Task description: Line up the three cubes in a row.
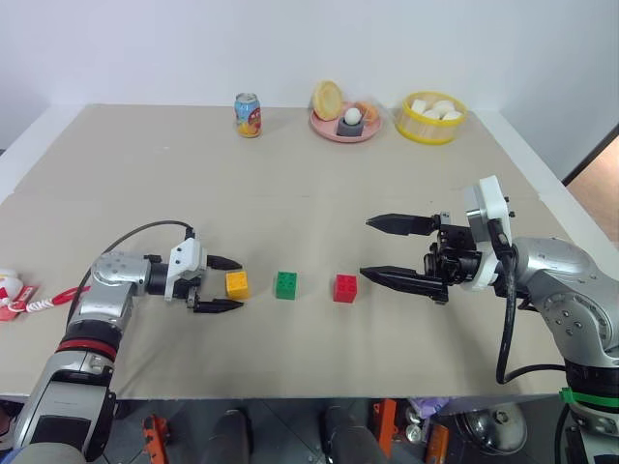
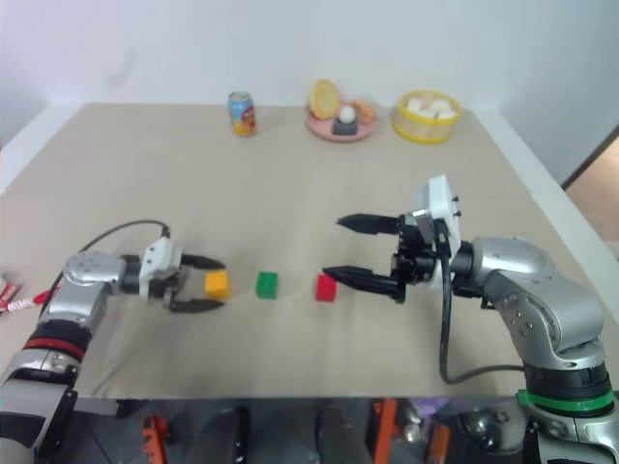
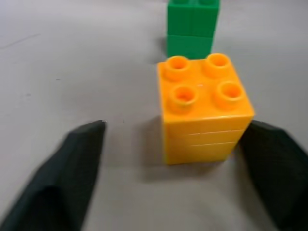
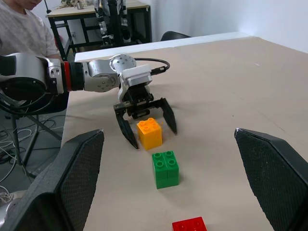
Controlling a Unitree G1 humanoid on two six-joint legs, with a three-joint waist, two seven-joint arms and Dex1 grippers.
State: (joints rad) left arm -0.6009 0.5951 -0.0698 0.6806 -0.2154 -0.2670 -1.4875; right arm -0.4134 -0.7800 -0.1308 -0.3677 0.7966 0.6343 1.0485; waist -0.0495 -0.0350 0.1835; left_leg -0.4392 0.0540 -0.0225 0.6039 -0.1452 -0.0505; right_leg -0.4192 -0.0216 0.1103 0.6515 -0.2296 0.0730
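Observation:
Three studded cubes stand in a row on the table: orange-yellow, green and red. My left gripper is open, one finger on each side of the orange-yellow cube. In the left wrist view a clear gap separates one finger from the cube, while the other finger lies close against it. My right gripper hangs open and empty just right of the red cube and above the table. The right wrist view looks along the row: red, green, orange-yellow.
At the table's far edge stand a soda can, a pink plate with food and a yellow bowl. A white-and-red plush toy lies at the left edge. A person sits beyond the table's left side.

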